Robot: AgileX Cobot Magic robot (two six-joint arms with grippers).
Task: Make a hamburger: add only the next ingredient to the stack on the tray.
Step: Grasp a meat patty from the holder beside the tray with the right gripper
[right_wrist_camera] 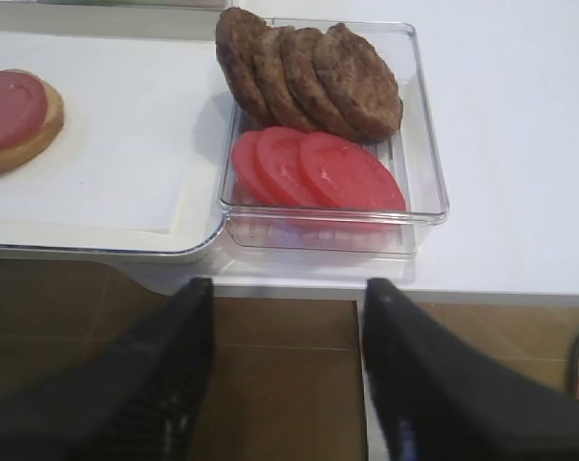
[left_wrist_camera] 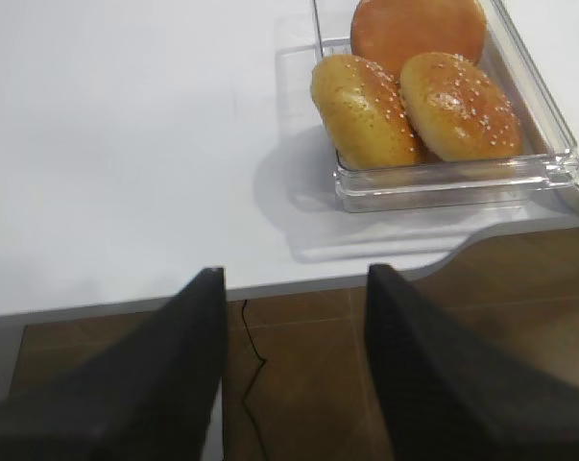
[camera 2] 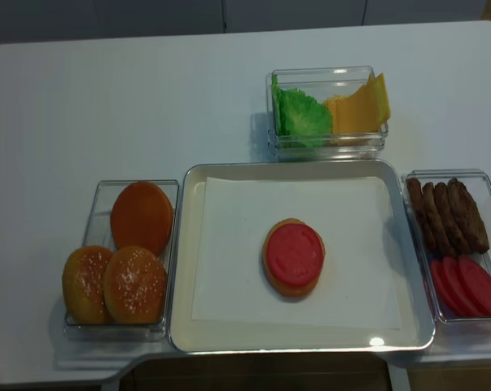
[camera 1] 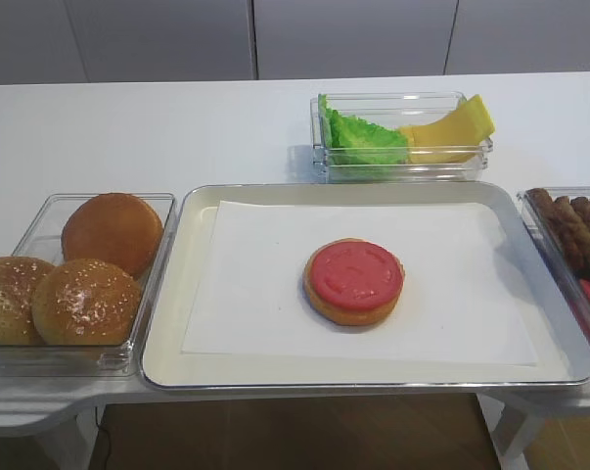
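The right tool (right_wrist_camera: 281, 375) hung released and empty off the table edge. The rough dark-brown round meat patties (right_wrist_camera: 313, 77) leaned overlapped in their clear plastic tub (right_wrist_camera: 428, 182), just behind the smooth red discs (right_wrist_camera: 318, 168). A grab could have caught two, or a red disc.

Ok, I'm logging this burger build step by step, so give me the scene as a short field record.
stack: bun base with red disc on top, on the tray
next ingredient: meat patties leaning in a row in the right tub, none taken
same tub: tomato slices
right gripper: open, empty, off the table edge
left gripper: open, empty, near the bun tub
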